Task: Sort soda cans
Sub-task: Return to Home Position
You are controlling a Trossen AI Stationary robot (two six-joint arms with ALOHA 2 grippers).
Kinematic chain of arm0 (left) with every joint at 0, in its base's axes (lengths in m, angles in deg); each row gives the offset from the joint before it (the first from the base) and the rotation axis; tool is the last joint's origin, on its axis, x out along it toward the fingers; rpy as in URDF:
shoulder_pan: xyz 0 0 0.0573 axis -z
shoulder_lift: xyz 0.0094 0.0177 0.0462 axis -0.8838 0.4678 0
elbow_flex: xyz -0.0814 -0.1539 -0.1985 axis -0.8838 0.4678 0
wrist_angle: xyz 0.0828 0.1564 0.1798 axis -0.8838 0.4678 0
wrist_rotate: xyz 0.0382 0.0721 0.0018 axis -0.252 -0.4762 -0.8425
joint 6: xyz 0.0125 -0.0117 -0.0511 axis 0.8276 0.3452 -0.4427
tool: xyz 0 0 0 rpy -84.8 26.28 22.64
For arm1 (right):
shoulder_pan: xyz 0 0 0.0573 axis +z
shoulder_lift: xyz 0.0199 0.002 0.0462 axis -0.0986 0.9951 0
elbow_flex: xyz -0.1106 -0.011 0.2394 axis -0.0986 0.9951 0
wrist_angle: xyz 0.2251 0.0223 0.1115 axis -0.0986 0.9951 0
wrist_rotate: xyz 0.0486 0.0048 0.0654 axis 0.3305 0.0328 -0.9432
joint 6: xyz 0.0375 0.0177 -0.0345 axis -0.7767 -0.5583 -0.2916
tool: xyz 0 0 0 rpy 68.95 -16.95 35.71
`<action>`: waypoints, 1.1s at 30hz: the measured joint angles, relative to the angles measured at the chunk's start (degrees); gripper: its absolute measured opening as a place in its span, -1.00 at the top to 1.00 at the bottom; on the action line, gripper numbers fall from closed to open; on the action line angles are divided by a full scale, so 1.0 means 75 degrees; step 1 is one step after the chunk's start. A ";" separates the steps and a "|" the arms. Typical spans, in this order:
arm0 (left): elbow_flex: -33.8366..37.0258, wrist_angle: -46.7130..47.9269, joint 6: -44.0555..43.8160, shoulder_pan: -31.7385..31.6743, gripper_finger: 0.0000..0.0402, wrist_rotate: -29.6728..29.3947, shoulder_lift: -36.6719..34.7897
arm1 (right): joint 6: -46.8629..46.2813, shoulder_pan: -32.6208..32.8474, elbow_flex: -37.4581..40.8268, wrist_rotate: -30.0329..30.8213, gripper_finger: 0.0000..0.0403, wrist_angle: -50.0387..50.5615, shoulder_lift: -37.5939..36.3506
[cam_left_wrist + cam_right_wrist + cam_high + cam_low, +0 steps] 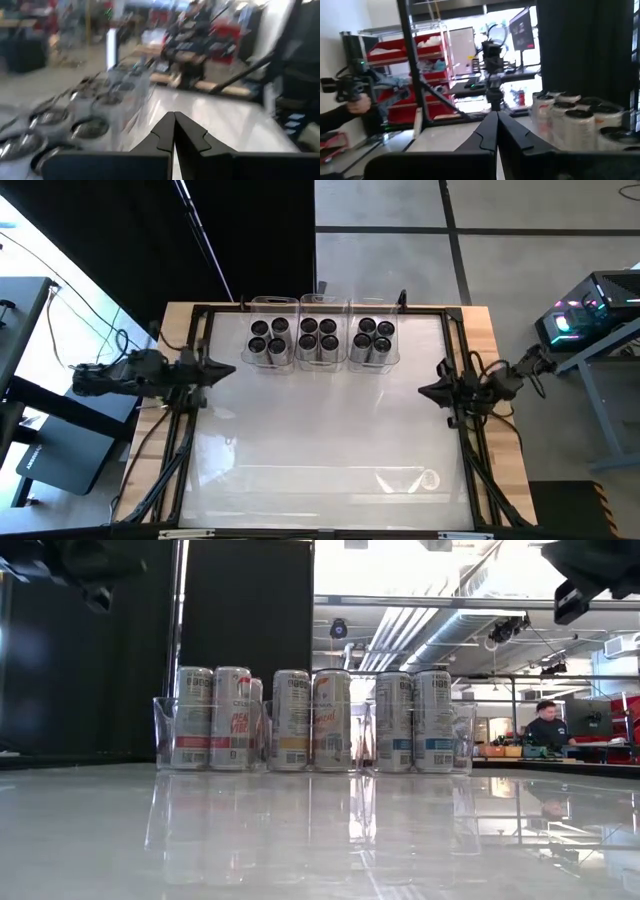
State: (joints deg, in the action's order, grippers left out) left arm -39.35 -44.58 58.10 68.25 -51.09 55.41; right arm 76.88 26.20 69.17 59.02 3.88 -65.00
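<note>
From above, the silver-grey, dark-topped soda cans (320,340) sit in three clear rectangular plastic bins (322,305) at the far edge of the table (320,440), upright seen level-on, and the wrist views show the left gripper (174,120) and right gripper (496,117) pinched together, empty.

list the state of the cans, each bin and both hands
soda cans, all upright, in bins
left clear bin, holds four cans
middle clear bin, holds four cans
right clear bin, holds four cans
left hand, shut, empty
right hand, shut, empty
</note>
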 joint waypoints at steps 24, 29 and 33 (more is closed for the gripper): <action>0.2417 -0.2577 0.0827 -0.0124 1.00 0.0998 -0.0858 | -0.0864 -0.3964 0.0040 -0.3752 1.00 -0.0201 0.0447; 0.2698 -0.2831 0.0820 -0.0124 1.00 0.1016 -0.0858 | -0.0922 -0.3967 0.0942 -0.4369 1.00 -0.1367 0.0490; 0.2783 -0.2841 0.0726 -0.0124 1.00 0.1188 -0.0861 | -0.0855 -0.3973 0.1043 -0.4399 1.00 -0.1297 0.0489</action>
State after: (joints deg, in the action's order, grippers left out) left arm -18.48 -65.89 63.54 67.32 -42.18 48.96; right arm 70.47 -3.59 77.00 26.03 -5.85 -61.33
